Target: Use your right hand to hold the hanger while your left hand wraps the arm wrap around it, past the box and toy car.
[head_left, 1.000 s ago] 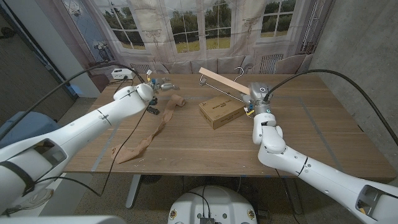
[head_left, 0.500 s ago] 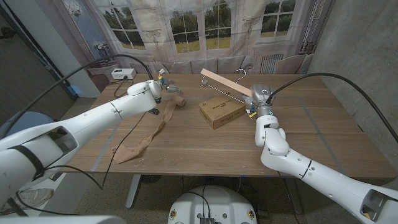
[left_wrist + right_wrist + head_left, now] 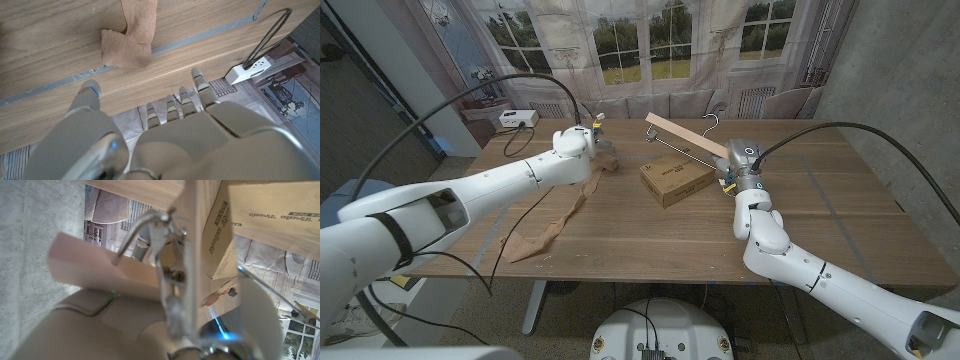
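My right hand (image 3: 733, 170) is clamped on the wooden hanger (image 3: 682, 134), a flat bar with a wire hook, raised over the cardboard box (image 3: 675, 180). At nine o'clock, my left hand (image 3: 582, 141), fingers (image 3: 199, 82) spread, hovers above the crumpled tan arm wrap (image 3: 568, 208).

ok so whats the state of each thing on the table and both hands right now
hanger: lifted at a tilt over the box, held by the right hand
left hand: fingers apart, holding nothing, above the wrap's far end
arm wrap: lying loose along the table, unwrapped
box: closed, flat on the table
power strip: at the far left corner, cable plugged in
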Robot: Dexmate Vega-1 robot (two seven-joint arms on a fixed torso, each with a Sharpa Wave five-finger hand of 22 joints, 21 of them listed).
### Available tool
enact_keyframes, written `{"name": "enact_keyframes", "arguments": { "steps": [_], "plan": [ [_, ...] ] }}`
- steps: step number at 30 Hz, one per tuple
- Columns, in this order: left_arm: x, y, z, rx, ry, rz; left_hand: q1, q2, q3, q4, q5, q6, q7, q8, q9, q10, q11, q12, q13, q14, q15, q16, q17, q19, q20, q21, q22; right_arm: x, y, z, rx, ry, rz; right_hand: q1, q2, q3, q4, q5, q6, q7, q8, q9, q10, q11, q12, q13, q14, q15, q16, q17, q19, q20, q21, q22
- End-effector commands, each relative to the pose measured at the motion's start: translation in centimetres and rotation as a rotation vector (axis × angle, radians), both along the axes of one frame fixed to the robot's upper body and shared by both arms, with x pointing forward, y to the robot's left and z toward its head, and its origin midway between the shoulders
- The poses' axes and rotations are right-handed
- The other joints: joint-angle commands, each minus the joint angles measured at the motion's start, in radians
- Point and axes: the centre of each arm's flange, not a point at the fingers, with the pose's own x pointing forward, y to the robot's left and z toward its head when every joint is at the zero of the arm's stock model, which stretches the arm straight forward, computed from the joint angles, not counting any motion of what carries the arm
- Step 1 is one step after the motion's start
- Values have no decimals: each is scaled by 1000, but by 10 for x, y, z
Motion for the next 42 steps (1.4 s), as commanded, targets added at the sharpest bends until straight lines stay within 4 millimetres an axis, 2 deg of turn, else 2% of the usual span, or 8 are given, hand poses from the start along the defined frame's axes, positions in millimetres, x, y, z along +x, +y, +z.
{"name": "enact_keyframes", "arguments": {
  "steps": [1,9,14,22,30,36,40,42],
  "plan": [
    [10,-27,1,165,39,84,1,-4,-2,0,10,8,-6,8,1,5,-9,3,1,7,-7,7,2,-11,5,-4,2,-1,-9,-6,12,0,2,17,75,2,4,-4,9,15,5,-1,-1,-1,7,3,11,-1,7,5,-9,-21,10,1],
    [14,-36,-7,235,42,116,39,-17,-16,-17,23,13,-6,7,1,32,-7,12,5,28,-30,9,1,37,-35,7,2,1,-11,-8,9,6,10,18,74,3,5,-6,8,12,9,-4,0,-2,9,2,12,-1,7,5,-10,-21,19,-6],
    [16,-41,-15,285,41,133,48,-21,-25,-17,29,17,-6,6,1,28,-11,10,6,14,-28,2,2,17,-7,-5,2,3,-13,-10,13,10,8,19,74,3,5,-7,7,13,11,-6,-2,0,10,2,12,-1,7,5,-11,-21,24,-9],
    [25,-43,-27,314,79,148,60,-21,-31,-19,34,2,-5,-1,1,24,-7,8,8,10,-35,0,4,21,5,-6,3,5,-15,-8,14,12,9,19,74,3,6,-8,7,13,15,-9,-3,-2,10,2,11,-1,7,5,-13,-21,30,-14],
    [30,-41,-35,346,81,182,82,-18,-34,-24,41,-18,-6,-8,1,24,-5,8,11,5,-39,-1,5,42,-6,-2,3,9,-15,-9,12,21,19,19,74,3,6,-9,3,13,19,-11,-3,-1,11,2,10,-1,6,5,-17,-23,38,-18],
    [38,-37,-42,337,73,184,67,10,-40,-1,38,-20,-6,-6,2,43,-11,17,17,23,-47,11,14,53,-10,-2,3,12,-16,-9,16,25,19,19,74,3,7,-10,3,13,22,-12,-3,-1,11,2,10,-1,7,5,-19,-23,43,-23],
    [44,-35,-45,305,75,170,79,25,-38,-1,35,-8,-5,1,3,62,-11,26,21,47,-49,19,15,75,-18,3,3,12,-18,-9,15,30,20,20,74,3,7,-11,2,13,24,-13,-2,0,11,2,9,-1,7,5,-22,-23,47,-24],
    [46,-35,-47,293,69,166,79,60,-31,11,29,3,-6,5,4,70,-10,31,24,49,-45,21,19,68,-15,-4,2,13,-19,-9,17,30,16,20,74,3,7,-11,1,14,25,-13,-1,-1,11,2,9,-1,6,5,-23,-24,49,-26]
  ]
}}
